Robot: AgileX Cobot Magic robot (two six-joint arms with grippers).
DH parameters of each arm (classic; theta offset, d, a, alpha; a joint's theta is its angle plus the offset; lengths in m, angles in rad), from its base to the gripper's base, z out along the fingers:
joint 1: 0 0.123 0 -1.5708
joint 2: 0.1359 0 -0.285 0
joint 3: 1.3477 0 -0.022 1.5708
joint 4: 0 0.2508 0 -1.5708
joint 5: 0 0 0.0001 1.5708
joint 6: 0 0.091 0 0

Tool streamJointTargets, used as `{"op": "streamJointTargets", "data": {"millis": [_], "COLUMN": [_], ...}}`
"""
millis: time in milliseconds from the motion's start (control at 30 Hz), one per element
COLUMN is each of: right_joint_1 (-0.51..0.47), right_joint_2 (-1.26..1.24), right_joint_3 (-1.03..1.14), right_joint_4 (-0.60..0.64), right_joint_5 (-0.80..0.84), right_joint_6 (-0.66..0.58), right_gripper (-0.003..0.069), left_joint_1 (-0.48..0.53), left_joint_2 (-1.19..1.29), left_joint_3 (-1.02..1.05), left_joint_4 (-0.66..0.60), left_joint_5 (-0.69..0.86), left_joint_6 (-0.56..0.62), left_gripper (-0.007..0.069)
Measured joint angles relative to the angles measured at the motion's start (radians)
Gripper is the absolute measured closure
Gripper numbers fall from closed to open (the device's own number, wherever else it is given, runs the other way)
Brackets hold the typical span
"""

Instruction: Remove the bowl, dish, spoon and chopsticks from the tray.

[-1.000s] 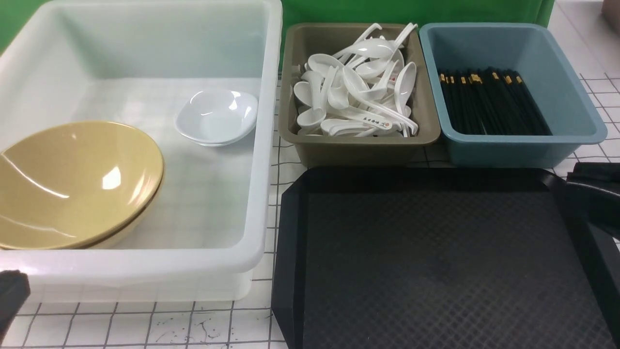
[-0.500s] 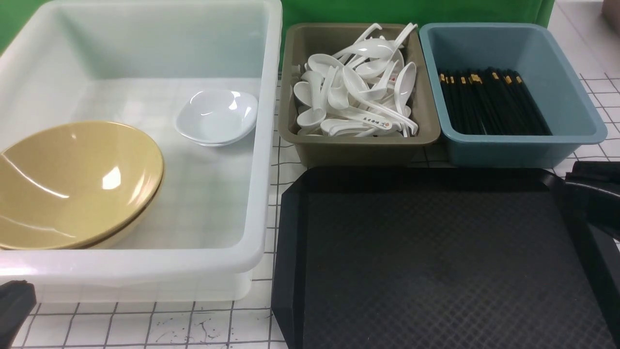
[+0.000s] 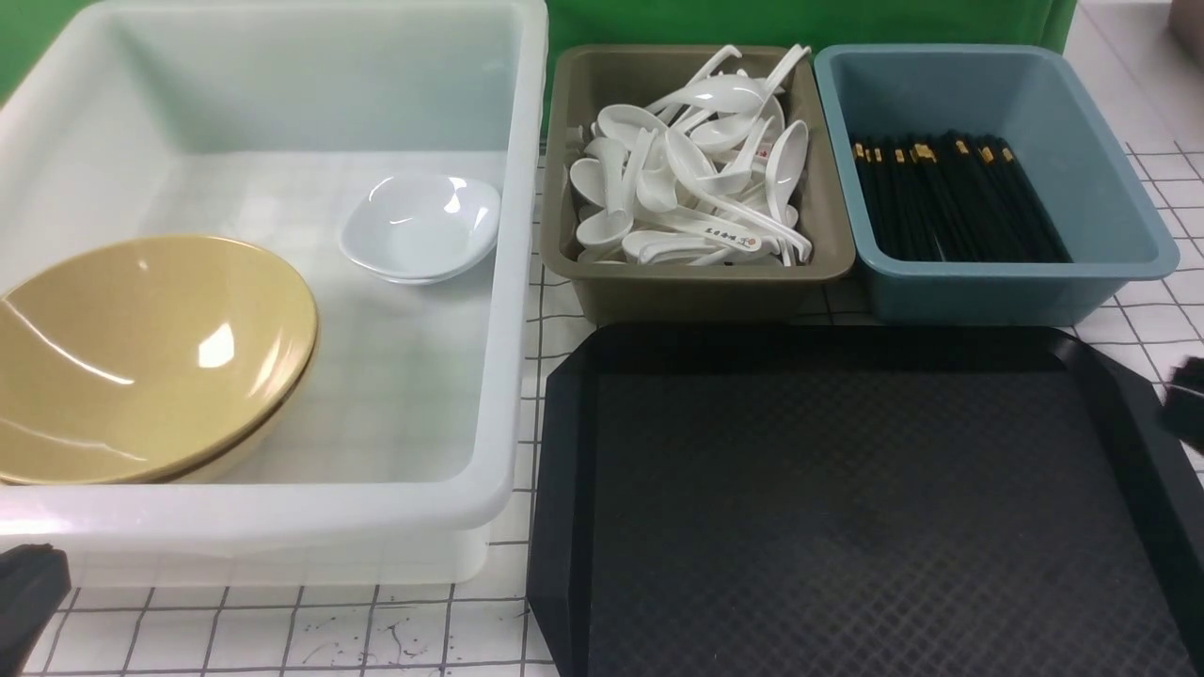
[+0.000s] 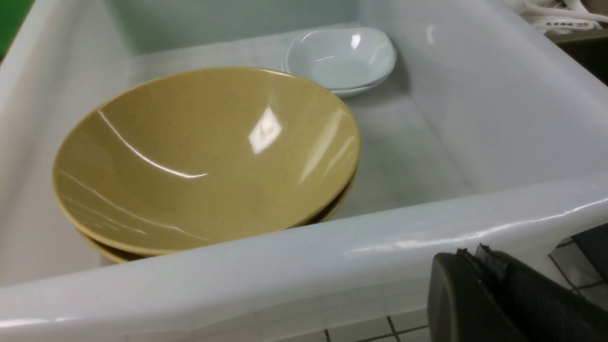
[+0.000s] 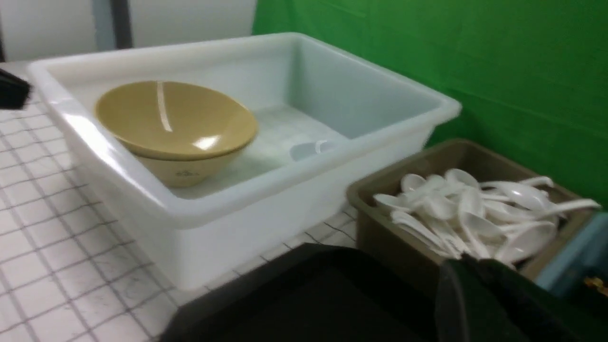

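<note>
The black tray [image 3: 847, 508] lies bare at the front right. Two stacked mustard-yellow bowls [image 3: 141, 357] [image 4: 204, 152] rest in the white tub's near left part. Farther back in the same tub sit the small white dishes [image 3: 420, 226] [image 4: 339, 57], also stacked. White spoons [image 3: 696, 179] [image 5: 475, 209] fill the olive-brown tub. Black chopsticks [image 3: 950, 197] lie in the blue tub. My left gripper [image 4: 470, 251] is shut and empty, low outside the white tub's near wall. My right gripper [image 5: 468, 261] is shut and empty off to the right of the tray.
The white tub [image 3: 282, 522] takes up the left half of the gridded white table. The olive-brown tub [image 3: 696, 291] and the blue tub [image 3: 1016, 291] stand side by side just behind the tray. A green backdrop closes the far side.
My right arm has pulled back to the right; only a small blurred tip still shows at the front view's right edge. The left gripper has barely moved. Nothing on the table has shifted.
</note>
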Motion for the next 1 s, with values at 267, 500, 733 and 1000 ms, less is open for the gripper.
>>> {"op": "streamJointTargets", "data": {"millis": [267, 500, 733, 1000], "right_joint_1": [-0.507, -0.689, -0.696, -0.696], "right_joint_2": [-0.28, -0.425, -0.439, -0.439], "right_joint_3": [0.333, 0.522, 0.554, 0.554], "right_joint_4": [-0.005, -0.005, -0.002, -0.001], "right_joint_5": [-0.053, -0.051, -0.017, -0.013], "right_joint_6": [0.033, 0.104, 0.145, 0.138], "right_gripper": [0.0624, 0.0624, 0.0625, 0.0625], "left_joint_1": [0.0, 0.0, 0.0, 0.0], "left_joint_2": [0.0, 0.0, 0.0, 0.0], "left_joint_3": [0.0, 0.002, 0.004, 0.004], "left_joint_4": [0.0, 0.0, 0.0, 0.0], "left_joint_5": [0.0, -0.001, -0.001, -0.001], "left_joint_6": [0.0, 0.001, 0.001, 0.004], "left_gripper": [0.0631, 0.0631, 0.0631, 0.0631]}}
